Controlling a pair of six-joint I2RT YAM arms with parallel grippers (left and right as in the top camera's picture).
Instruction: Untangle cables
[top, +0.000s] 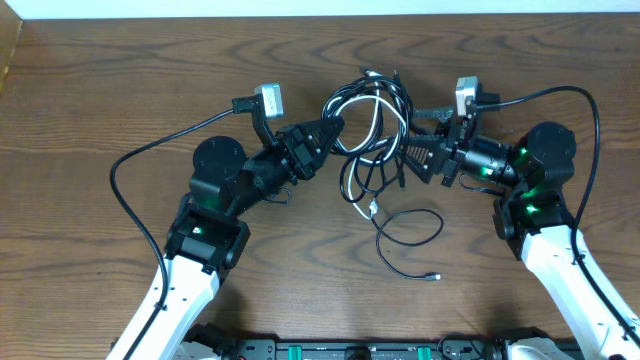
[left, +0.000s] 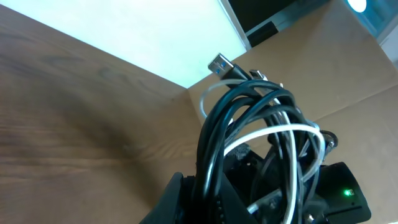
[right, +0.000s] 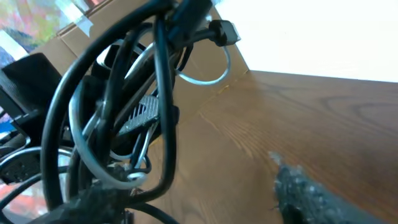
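A: Left hand (top: 335, 128) clenched on the cables (top: 372, 110), bunched over the middle of the worktop (top: 120, 90), tails trailing toward the near edge

B: Right hand (top: 405, 155) spread, straddling a loop, gripping nothing yet. Could cinch the knot tighter if pulled straight apart, or snag a plug and rip the bundle loose

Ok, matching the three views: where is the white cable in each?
Overhead: white cable loops just above centre.
Left wrist: white cable arcs right of centre, crossing the black cables.
Right wrist: white cable, a pale loop, upper centre.
Shared landmark: the black cables bundled around it.
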